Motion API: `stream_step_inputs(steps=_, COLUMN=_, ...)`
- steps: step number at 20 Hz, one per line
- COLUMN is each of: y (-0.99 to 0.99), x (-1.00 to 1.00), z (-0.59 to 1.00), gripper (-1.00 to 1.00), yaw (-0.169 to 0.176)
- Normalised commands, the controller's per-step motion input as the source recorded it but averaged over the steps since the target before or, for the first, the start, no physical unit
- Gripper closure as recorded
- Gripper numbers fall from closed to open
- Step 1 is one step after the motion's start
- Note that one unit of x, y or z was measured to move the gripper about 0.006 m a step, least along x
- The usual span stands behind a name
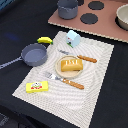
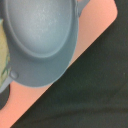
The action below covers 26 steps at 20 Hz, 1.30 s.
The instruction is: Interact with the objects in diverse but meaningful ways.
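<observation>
Exterior view: a toy meal laid on a striped placemat (image 1: pixel 95 95), no arm in sight.
Setting: bread loaf (image 1: pixel 71 64) on a plate (image 1: pixel 60 71) between knife (image 1: pixel 80 56) and fork (image 1: pixel 64 80); yellow box (image 1: pixel 38 87) near the mat's corner, pale blue carton (image 1: pixel 73 38) at its far edge.
Off the mat: frying pan (image 1: pixel 34 54) and banana (image 1: pixel 45 40) just beside it.
Wrist view: grey pot (image 2: pixel 42 37) on the pink stovetop (image 2: pixel 95 30), close below the camera.
Gripper: not visible, so wide or narrow cannot be told.
Progress: apparently nothing held; every item seems available, the pot likeliest next.
Obstacles: pot (image 1: pixel 67 8) and bowl (image 1: pixel 123 16) stand well apart.
</observation>
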Motion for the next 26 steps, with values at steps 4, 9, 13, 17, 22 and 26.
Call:
stream_step_inputs(steps=4, y=-0.68, x=0.21, z=-0.01, gripper=-1.00, yaw=0.073)
stream_step_inputs(steps=9, y=-0.77, x=0.19, z=-0.27, gripper=-1.00, yaw=0.110)
stream_step_inputs(steps=13, y=-0.80, x=0.17, z=-0.26, gripper=-1.00, yaw=0.121)
stream_step_inputs(steps=17, y=-0.79, x=0.05, z=-0.22, gripper=-1.00, yaw=0.114)
stream_step_inputs(steps=22, y=-0.77, x=0.00, z=-0.13, gripper=-1.00, yaw=0.104)
stream_step_inputs(steps=26, y=-0.46, x=0.00, z=-0.24, gripper=-1.00, yaw=0.097)
